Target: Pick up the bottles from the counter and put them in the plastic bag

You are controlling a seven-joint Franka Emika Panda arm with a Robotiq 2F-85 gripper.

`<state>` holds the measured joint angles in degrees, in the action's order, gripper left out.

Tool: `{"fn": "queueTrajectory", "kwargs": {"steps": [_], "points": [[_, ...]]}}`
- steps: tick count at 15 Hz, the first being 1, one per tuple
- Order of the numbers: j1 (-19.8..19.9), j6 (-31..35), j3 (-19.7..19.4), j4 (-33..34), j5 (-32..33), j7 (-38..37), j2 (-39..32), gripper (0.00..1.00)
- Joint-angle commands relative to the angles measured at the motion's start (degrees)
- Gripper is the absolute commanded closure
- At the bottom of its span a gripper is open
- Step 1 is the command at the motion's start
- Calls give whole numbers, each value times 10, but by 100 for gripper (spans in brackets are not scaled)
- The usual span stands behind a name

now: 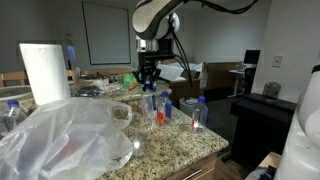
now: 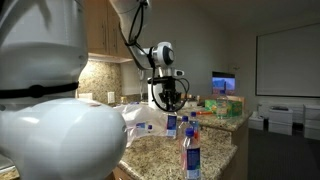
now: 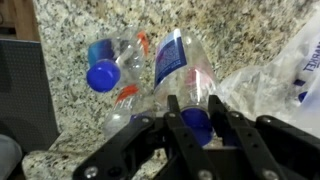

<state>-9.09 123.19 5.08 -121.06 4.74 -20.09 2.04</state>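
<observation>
Hovering over the bottles [image 1: 160, 106] on the counter [image 1: 176, 148], the gripper [image 1: 148, 85] points its fingers straight down, its tips down around the blue cap of one bottle. In both exterior views the bottles stand upright in a loose cluster on the speckled granite. One of them shows a reddish patch low on its body [image 1: 159, 116], and another stands a little to the right [image 1: 196, 113]. From the opposite side the gripper [image 2: 168, 99] holds a blue-labelled bottle [image 2: 171, 126], with a further bottle [image 2: 190, 156] nearer the camera at the counter's [image 2: 218, 150] near edge.

In the wrist view the gripper [image 3: 193, 104] comes in from the bottom. Its two dark fingers [image 3: 172, 108] are parted, and a blue cap [image 3: 197, 126] shows in the gap between them. The pads grip that cap, holding the bottle. Beyond the fingertips lie more of the group: a clear bottle with a blue label [image 3: 178, 62] just ahead, and a blue-capped bottle [image 3: 104, 75] to its left.

The plastic bag [image 3: 284, 66] spreads at the right of the wrist view, near the bottles. In an exterior view it fills the near left foreground [image 1: 62, 135], crinkled and translucent, apart from the gripper. A paper towel roll [image 1: 45, 70] stands behind it on the far left.
</observation>
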Motion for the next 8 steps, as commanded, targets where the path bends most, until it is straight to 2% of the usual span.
{"fn": "queueTrajectory", "kwargs": {"steps": [1,5,8], "points": [[6,-19,8,-13,-109,66,10,90],[4,4,11,-14,-233,86,4,90],[1,13,17,-11,-302,91,-9,90]]}}
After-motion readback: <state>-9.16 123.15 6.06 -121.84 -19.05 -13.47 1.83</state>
